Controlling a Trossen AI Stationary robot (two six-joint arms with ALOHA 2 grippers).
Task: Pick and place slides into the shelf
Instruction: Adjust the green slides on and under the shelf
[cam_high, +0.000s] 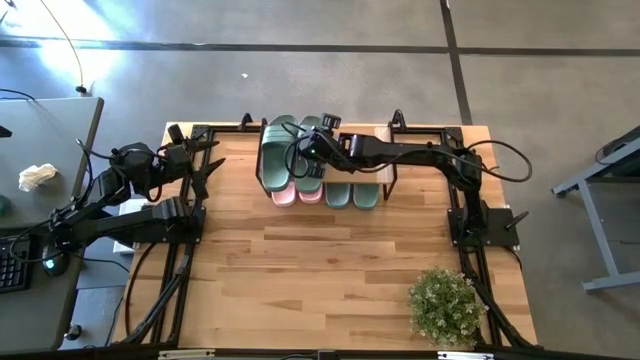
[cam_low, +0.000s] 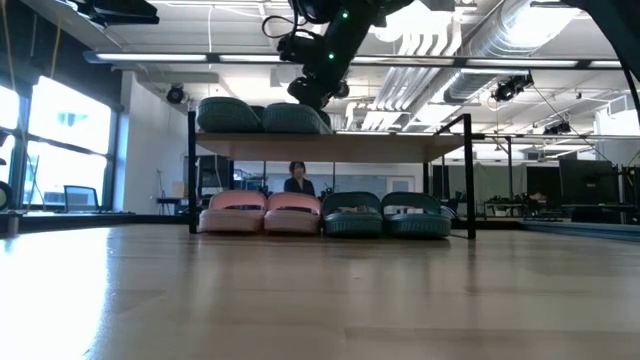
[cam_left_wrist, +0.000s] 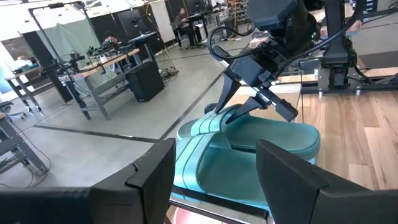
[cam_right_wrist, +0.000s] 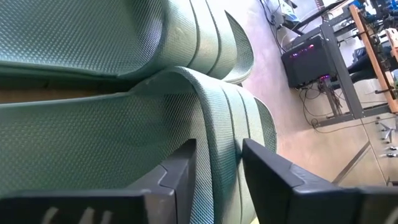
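The shelf stands at the table's far middle. Two sage-green slides lie side by side on its top plank, soles down. Below it, two pink slides and two green ones stand in a row on the lower tier. My right gripper slants down over the right-hand top slide. It is open, with a finger on each side of that slide's strap. My left gripper waits open at the table's left edge, holding nothing. My right gripper has its two fingers astride the strap's edge of the right-hand top slide, slanting down from the table's right side. I cannot tell whether the fingers touch the strap. The slide lies flat on the shelf's top plank.
A potted green plant stands at the table's near right corner. The wide wooden tabletop stretches in front of the shelf. The shelf's top plank is bare on its right half. A person sits far behind the shelf.
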